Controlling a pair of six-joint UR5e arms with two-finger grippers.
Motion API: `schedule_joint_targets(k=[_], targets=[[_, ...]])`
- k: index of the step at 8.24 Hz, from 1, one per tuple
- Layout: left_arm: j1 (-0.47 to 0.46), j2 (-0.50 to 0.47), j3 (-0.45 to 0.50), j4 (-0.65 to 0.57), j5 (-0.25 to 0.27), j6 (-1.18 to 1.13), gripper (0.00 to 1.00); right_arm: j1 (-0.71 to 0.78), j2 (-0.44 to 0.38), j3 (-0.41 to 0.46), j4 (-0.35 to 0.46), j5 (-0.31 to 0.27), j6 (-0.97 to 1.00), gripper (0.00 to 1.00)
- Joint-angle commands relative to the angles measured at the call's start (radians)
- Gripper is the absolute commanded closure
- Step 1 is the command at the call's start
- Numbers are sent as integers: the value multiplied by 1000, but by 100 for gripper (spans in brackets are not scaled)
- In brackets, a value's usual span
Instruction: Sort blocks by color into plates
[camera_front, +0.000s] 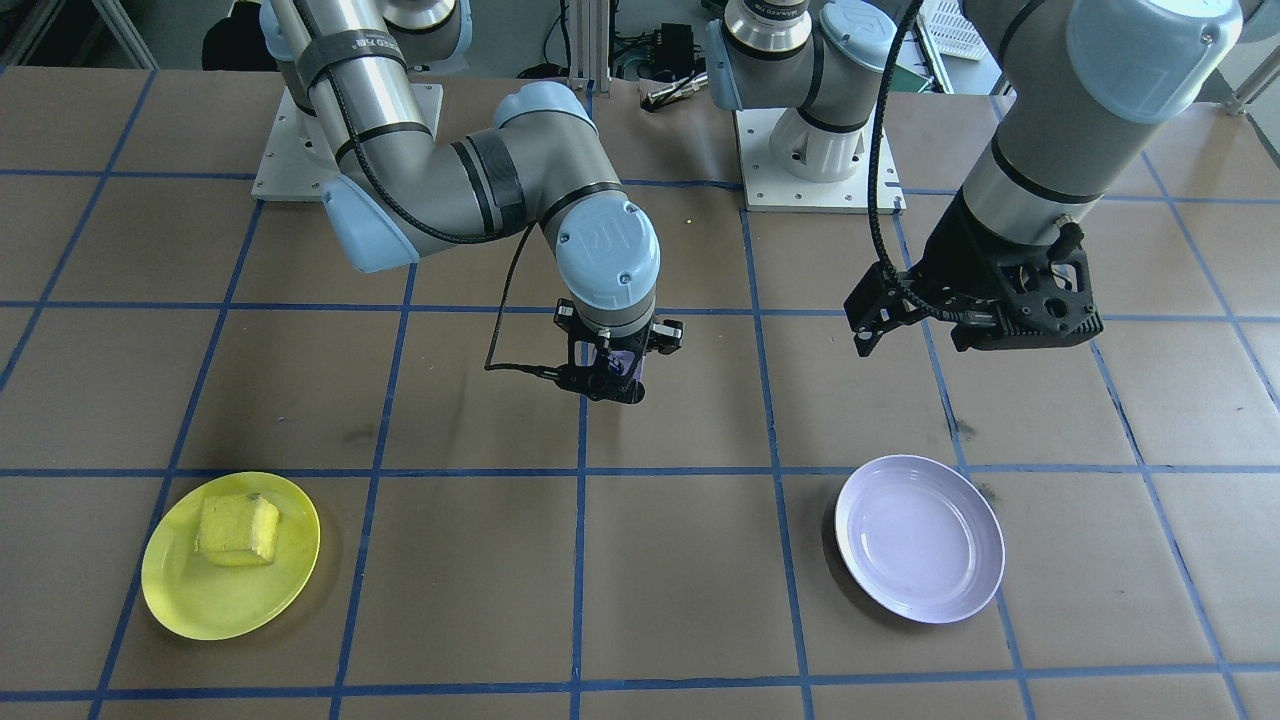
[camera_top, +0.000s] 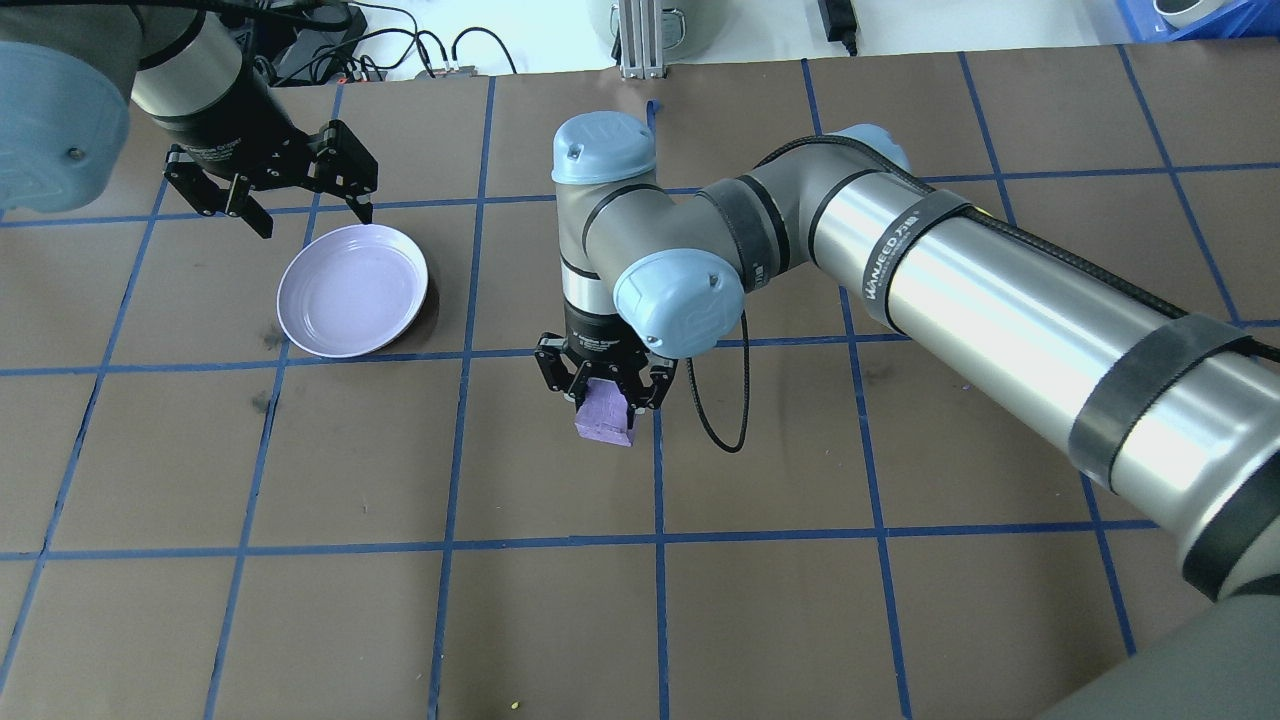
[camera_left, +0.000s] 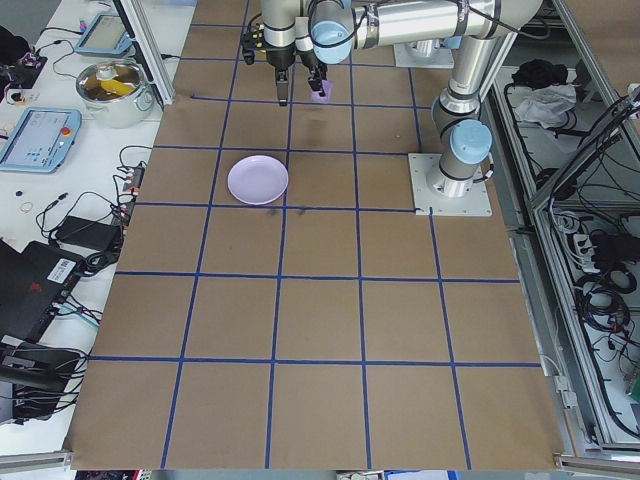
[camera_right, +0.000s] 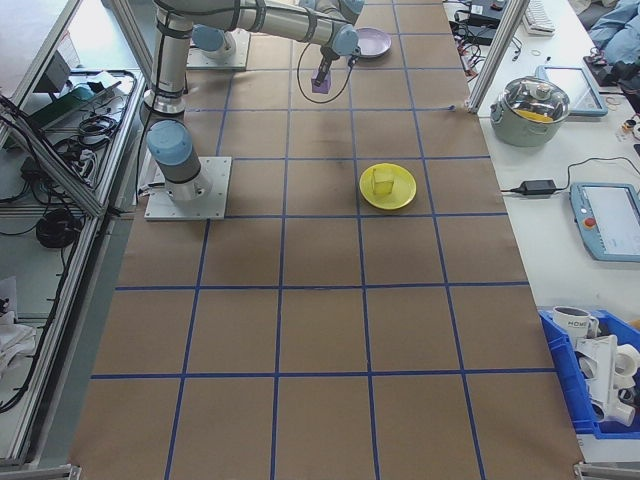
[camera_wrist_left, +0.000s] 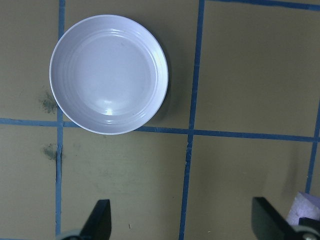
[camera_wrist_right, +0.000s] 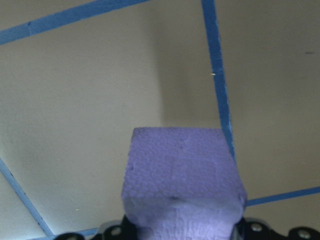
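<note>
Our right gripper (camera_top: 603, 385) is pinching the purple block (camera_top: 605, 416), jaws clamped on its top half, block hanging below the fingers and lifted clear of the table (camera_top: 900, 600) near the middle. In the right wrist view the block (camera_wrist_right: 182, 182) fills the lower frame with bare paper beneath it. Our left gripper (camera_top: 290, 190) hangs spread and empty, just at 11 o'clock of the lavender plate (camera_top: 352, 290) in the overhead view; its wrist camera shows both fingers (camera_wrist_left: 100, 220) wide apart with the plate (camera_wrist_left: 109, 74) at 11 o'clock of them.

The lavender plate sits well apart from the block, at about 10 o'clock of it overhead. The yellow block (camera_front: 237, 528) already lies in the yellow plate (camera_front: 200, 600), so we judge half the sort done.

Risks: foam is soft and rough, so a shallow pinch could let the block twist or slip on the carry. Our left gripper hovers close to the plate, so a crossing path might clip it. A high release could bounce the cube off the shallow rim.

The block looks near-cubic, no clear long axis; it hangs roughly upright, slightly tilted, its free face pointing down.
</note>
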Motion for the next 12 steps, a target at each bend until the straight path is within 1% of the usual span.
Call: schedule_joint_targets(k=[1,2,3,4,5,6,7,8,9,10,11,12], targets=[[0,0,-2,1,-1,0,0,29,65,-3,-99,16,20,73],[0,0,-5,-2,0,2,0,29,78,-3,-107,16,23,24],[0,14,-28,0,-1,2,0,32,81,3,-109,17,17,0],[1,14,-48,30,-1,3,0,32,84,11,-104,19,11,0],[3,0,-48,69,-1,3,0,31,76,-4,-98,16,-30,0],[0,-1,-62,66,-3,3,0,9,64,-21,-101,17,-43,0],[0,3,-85,70,-1,5,0,-11,44,-71,-66,14,-79,0],[0,9,-90,83,-3,3,0,-47,33,-120,25,3,-148,0],[-9,2,-84,84,-13,0,0,-86,12,-136,61,-76,-269,0],[-34,3,-91,86,-18,3,0,-128,-34,-136,122,-169,-397,0],[-90,0,-91,86,-17,3,0,-191,-113,-135,161,-216,-505,0],[-162,-3,-93,83,-13,-4,0,-249,-205,-130,210,-222,-582,0]])
